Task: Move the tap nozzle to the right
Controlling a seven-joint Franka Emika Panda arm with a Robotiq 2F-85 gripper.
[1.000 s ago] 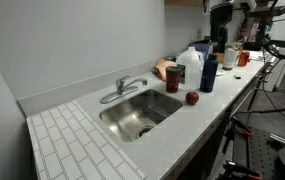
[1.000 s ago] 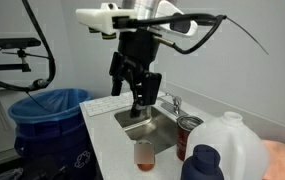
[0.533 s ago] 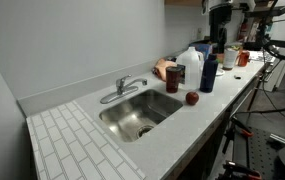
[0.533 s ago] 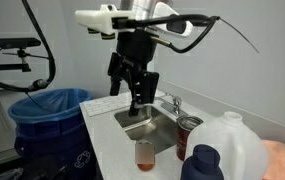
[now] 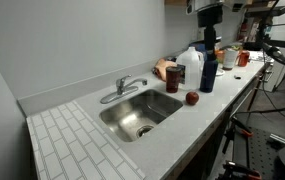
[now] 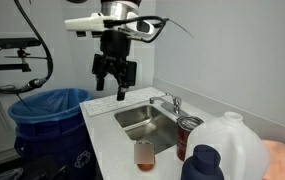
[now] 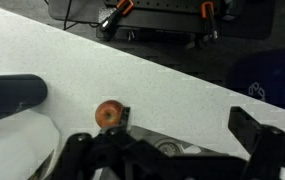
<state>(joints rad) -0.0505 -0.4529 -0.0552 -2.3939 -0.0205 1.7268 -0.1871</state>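
The tap nozzle (image 5: 114,95) is a slim chrome spout on a lever-handled base at the back edge of the steel sink (image 5: 152,117). It points out over the sink's far-left corner. It also shows in an exterior view (image 6: 167,99) behind the basin (image 6: 132,123). My gripper (image 6: 113,86) hangs high above the counter, up and to the side of the sink, well clear of the tap. Its fingers are spread and hold nothing. In the wrist view the gripper (image 7: 182,128) frames bare counter and the sink drain (image 7: 172,149). The tap is out of the wrist view.
A red apple (image 5: 192,98), white jug (image 5: 191,67), blue bottle (image 5: 209,72) and red can (image 5: 172,78) stand beside the sink. A tiled patch (image 5: 77,140) lies at its other end. A blue bin (image 6: 50,110) stands by the counter.
My gripper has moved sideways away from the tap. The tap and the other objects have not moved.
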